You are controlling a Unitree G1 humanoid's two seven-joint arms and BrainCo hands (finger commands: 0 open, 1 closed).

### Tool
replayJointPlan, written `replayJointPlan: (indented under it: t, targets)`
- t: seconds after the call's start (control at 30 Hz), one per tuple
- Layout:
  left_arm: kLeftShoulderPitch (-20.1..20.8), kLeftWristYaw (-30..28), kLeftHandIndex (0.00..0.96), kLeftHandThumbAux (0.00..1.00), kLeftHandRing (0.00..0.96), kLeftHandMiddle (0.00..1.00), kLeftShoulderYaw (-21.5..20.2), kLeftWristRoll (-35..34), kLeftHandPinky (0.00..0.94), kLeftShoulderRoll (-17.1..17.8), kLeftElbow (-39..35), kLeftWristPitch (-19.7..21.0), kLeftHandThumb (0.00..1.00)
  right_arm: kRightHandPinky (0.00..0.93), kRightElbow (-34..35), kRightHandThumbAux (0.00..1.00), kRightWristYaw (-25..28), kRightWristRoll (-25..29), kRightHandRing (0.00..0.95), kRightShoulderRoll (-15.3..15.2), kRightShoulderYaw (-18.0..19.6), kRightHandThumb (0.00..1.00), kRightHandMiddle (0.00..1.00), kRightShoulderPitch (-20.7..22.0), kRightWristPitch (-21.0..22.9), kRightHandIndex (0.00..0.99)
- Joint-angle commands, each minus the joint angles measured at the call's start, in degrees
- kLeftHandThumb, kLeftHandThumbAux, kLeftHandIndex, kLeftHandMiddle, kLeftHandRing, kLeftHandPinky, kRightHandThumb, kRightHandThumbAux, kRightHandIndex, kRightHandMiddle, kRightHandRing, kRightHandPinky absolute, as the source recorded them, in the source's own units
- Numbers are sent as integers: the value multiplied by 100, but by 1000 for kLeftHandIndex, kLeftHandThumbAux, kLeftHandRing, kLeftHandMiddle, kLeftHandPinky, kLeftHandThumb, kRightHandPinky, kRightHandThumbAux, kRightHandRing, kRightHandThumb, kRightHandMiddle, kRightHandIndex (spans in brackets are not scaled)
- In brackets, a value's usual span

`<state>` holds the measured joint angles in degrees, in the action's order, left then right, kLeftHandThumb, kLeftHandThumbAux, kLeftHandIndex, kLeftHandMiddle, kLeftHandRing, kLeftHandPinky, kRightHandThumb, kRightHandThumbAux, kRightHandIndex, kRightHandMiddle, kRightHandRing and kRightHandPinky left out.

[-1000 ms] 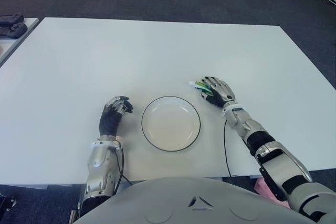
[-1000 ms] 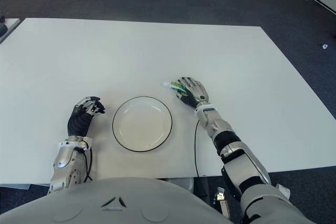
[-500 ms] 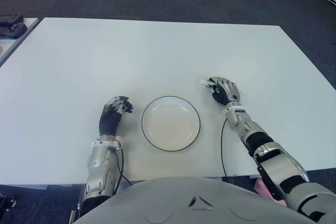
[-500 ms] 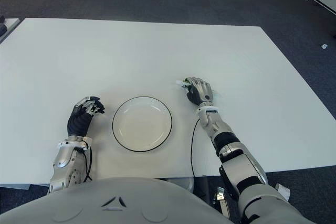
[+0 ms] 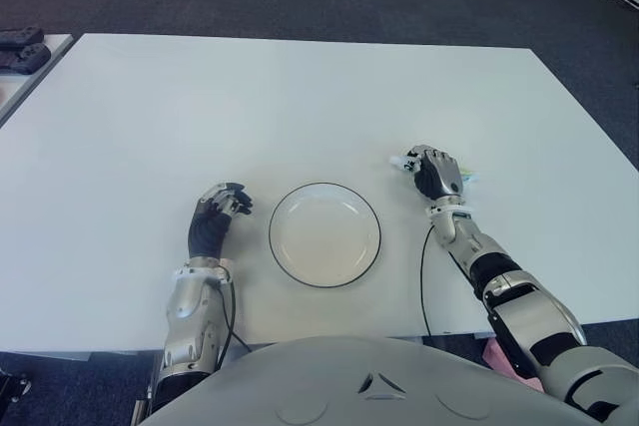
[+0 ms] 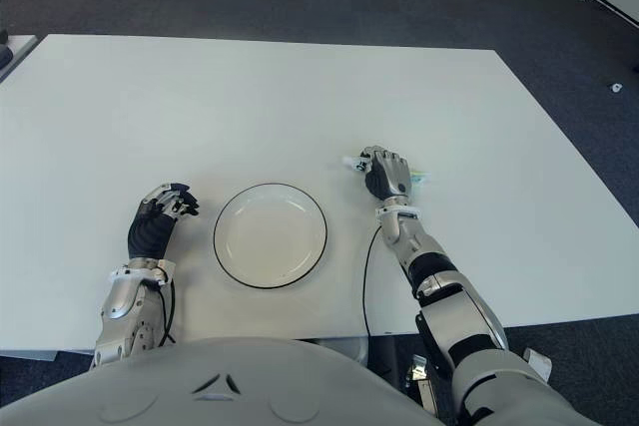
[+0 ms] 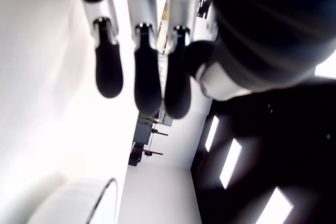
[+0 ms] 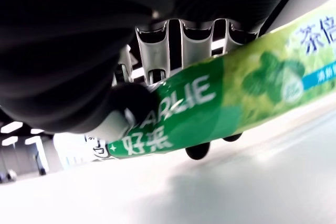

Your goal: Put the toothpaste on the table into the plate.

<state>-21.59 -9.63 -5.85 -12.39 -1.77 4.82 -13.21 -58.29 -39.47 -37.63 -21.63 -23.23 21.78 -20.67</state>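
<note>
A green and white toothpaste tube (image 8: 210,103) sits in my right hand (image 5: 436,173), whose fingers are curled round it. The tube's white cap (image 5: 402,162) pokes out on the hand's left and its tail end (image 5: 468,177) on the right. This hand is right of the white plate with a dark rim (image 5: 325,234), a little beyond its far edge. In the right wrist view the tube hangs just above the table top. My left hand (image 5: 212,216) shows left of the plate with curled fingers (image 7: 147,77) holding nothing.
The white table (image 5: 250,107) stretches wide beyond the plate. Dark objects (image 5: 22,47) lie on a second table at the far left. Dark carpet surrounds the tables.
My right hand has closed round the toothpaste and drawn it to the right, away from the plate's far edge. The left hand has not moved.
</note>
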Motion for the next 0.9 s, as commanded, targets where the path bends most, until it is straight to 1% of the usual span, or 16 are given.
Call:
replayJointPlan:
  t: [0.03, 0.4, 0.7, 0.8, 0.9]
  targets:
    - [-102, -101, 436, 718, 548, 565, -4, 2, 526, 83, 273, 163, 713, 482, -267, 670, 114, 139, 494, 268, -14, 996, 418, -412, -64, 395]
    - [-85, -153, 436, 718, 550, 565, -14, -26, 525, 105, 333, 90, 714, 506, -146, 677, 102, 332, 474, 322, 130, 1000, 412, -453, -214, 355]
    - [-82, -97, 436, 717, 550, 564, -23, -67, 526, 78, 293, 206, 715, 500, -75, 676, -186, 375, 470, 323, 183, 1000, 418, -488, -463, 359]
    - [-77, -91, 436, 717, 550, 565, -17, -53, 525, 80, 301, 184, 715, 499, 37, 676, -262, 349, 468, 307, 192, 1000, 416, -512, -479, 362]
    - [-81, -56, 436, 717, 547, 563, -11, -38, 524, 69, 270, 215, 715, 500, 298, 676, -358, 331, 468, 300, 228, 1000, 413, -585, -469, 365]
